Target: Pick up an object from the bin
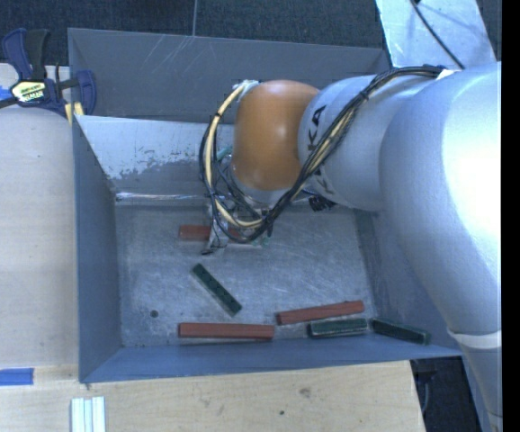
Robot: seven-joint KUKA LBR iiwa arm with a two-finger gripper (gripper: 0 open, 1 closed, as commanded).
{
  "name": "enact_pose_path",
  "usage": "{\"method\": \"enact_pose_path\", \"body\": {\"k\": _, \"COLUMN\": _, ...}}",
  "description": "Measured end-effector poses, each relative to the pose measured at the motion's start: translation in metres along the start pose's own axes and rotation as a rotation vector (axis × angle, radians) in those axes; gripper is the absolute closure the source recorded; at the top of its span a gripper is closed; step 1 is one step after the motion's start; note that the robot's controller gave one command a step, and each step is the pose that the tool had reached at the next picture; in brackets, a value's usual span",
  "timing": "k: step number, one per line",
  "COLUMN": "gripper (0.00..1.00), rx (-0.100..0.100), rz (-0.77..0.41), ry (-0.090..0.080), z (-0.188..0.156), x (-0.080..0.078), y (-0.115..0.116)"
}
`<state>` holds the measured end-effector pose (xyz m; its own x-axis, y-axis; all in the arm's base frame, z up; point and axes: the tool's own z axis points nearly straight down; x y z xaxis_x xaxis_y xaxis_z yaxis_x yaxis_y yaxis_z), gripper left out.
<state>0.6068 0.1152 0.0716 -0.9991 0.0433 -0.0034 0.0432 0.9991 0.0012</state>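
So the claw (pixel 215 239) sat low toward the back of the bin (pixel 94 268), right beside a short reddish-brown block (pixel 192 233), maybe touching it. Cables and the orange cover (pixel 269 133) hid its business end, so I couldn't tell if it was spread or pressed together.

My worry: with that block so near the back wall, a grab could've just shoved it along or clipped one end and dropped it.

A dark bar (pixel 217 290) lay tilted just in front, apart. The floor was scuffed grey metal, slippery I'd guess, with plenty of bare room. A row of reddish and dark bars (pixel 226 331) lined the front edge.
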Motion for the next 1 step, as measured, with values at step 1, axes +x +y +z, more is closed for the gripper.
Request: {"method": "enact_pose_path", "body": {"k": 1, "gripper": 1.00, "rx": 0.002, "rz": -0.018, "ry": -0.008, "z": -0.1351, "x": 0.0193, "y": -0.0604}}
